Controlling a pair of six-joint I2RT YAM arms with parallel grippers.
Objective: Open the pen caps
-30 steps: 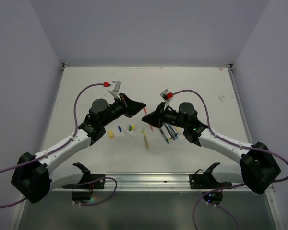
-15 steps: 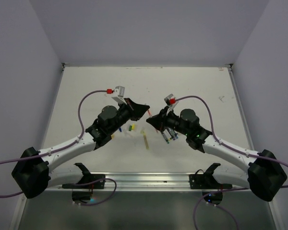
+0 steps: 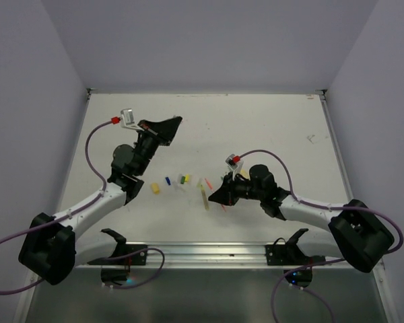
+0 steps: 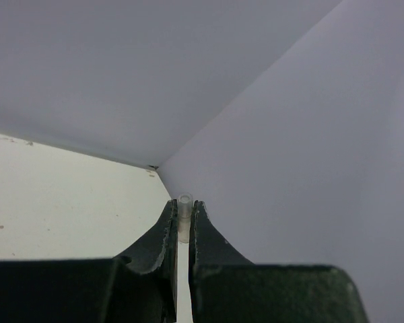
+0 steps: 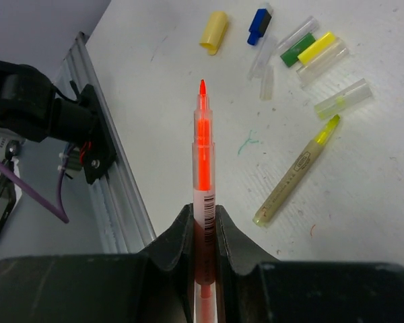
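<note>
Orange pen: tip bare, clamped in right claw. Its clear cap: just pulled off, pinched in left claw, now swung well apart. One more cap done.

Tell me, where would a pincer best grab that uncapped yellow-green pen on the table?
Probably mid-barrel on the yellow-green pen, coming straight down and squeezing across its width. It lies flat and slanted on the table, with bare table either side of the barrel, whereas its tip sits close to a clear cap.
</note>
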